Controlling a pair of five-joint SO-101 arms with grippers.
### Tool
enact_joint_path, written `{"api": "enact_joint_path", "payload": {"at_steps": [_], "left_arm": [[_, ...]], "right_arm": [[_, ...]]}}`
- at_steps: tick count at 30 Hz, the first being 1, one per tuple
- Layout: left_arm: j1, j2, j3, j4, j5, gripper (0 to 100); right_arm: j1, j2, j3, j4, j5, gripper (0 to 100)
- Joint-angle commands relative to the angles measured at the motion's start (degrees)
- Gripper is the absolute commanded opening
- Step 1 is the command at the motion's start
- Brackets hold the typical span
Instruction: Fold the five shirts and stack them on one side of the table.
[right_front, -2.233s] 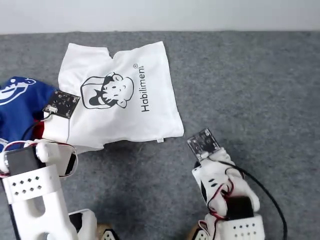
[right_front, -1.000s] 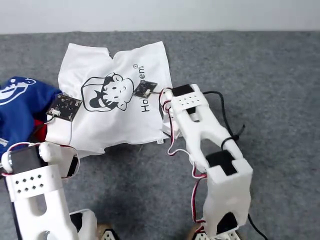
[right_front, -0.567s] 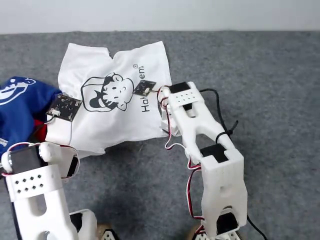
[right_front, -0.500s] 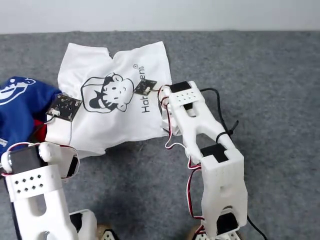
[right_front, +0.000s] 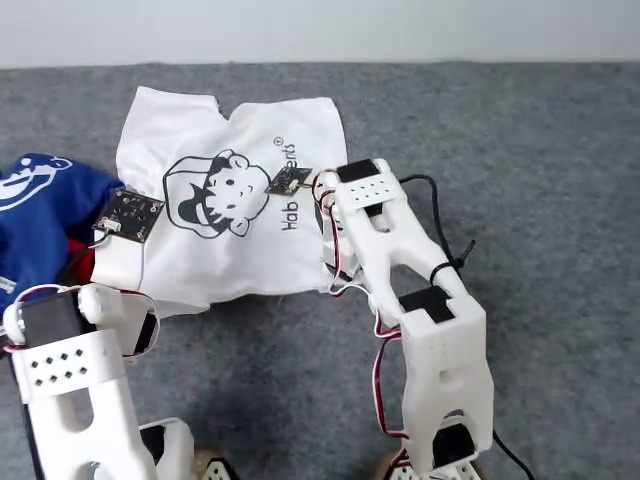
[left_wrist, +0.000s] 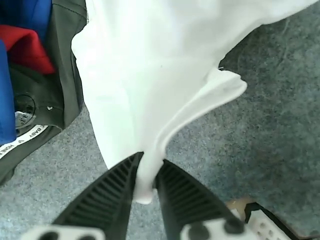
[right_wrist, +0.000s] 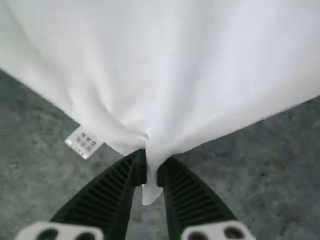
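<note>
A white cotton shirt with a black cartoon figure printed on its front (right_front: 225, 215) lies print-up on the far left part of the grey felt-like table cover (right_front: 520, 180), mostly spread out, with its near edge gathered at both corners. The left gripper (left_wrist: 149, 161) has its ribbed black fingers (left_wrist: 117, 185) closed on a narrow fold of that white fabric at the shirt's near left corner; the cloth (left_wrist: 150, 75) rises from the jaws in a drawn-up ridge. The right gripper (right_wrist: 150, 157) is likewise clamped on a pinch of the shirt (right_wrist: 165, 65) at its near right corner, a tongue of cloth poking out between the jaws, and a small white sewn-in label (right_wrist: 82, 141) sits just beside the pinch on the hem. In the high view, the white plastic right arm (right_front: 400, 260) stretches from the near edge of the table over the shirt's right side, while the white left arm (right_front: 70, 370) stands at the near left with its wrist over the shirt's left edge. A crumpled blue shirt with white print (right_front: 40, 215) lies against the white shirt's left side; a red garment (left_wrist: 27, 47) and a dark grey garment (left_wrist: 65, 55) are bunched up with it, touching the white shirt near the left gripper.
</note>
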Motion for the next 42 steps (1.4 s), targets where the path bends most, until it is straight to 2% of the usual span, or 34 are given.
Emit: {"api": "enact_joint_path", "payload": {"at_steps": [1,8,11,18,22,29,34,37,42], "left_arm": [[-0.53,-1.32,-3.38,-0.79,0.44,1],[-0.26,-1.05,-15.16,-1.41,0.44,1],[-0.35,-1.32,-19.74,-4.31,0.44,1],[-0.26,-1.32,-32.13,-18.20,0.44,1],[-0.18,-1.32,-38.02,-27.08,0.44,1],[-0.18,-1.14,-48.40,-38.07,0.09,1],[-0.18,-1.23,-55.69,-41.49,-0.09,1],[-0.18,-1.23,-59.30,-41.49,-3.69,1],[-0.18,-1.32,-63.87,-41.23,-5.10,1]], "right_arm": [[3.65,-9.80,-2.99,3.03,0.44,0.9],[8.92,-25.27,-2.99,5.41,0.53,0.9],[9.80,-32.48,-2.99,5.14,0.53,0.9],[10.42,-48.31,-3.08,2.68,2.99,0.9],[10.51,-55.16,-3.08,-2.59,4.66,0.9],[13.49,-64.48,-3.08,-12.53,7.12,0.9],[15.43,-70.90,-3.08,-15.96,9.32,0.9],[16.92,-74.77,-3.08,-17.10,9.41,0.9],[22.73,-81.10,-3.08,-15.52,9.41,0.9]]}}
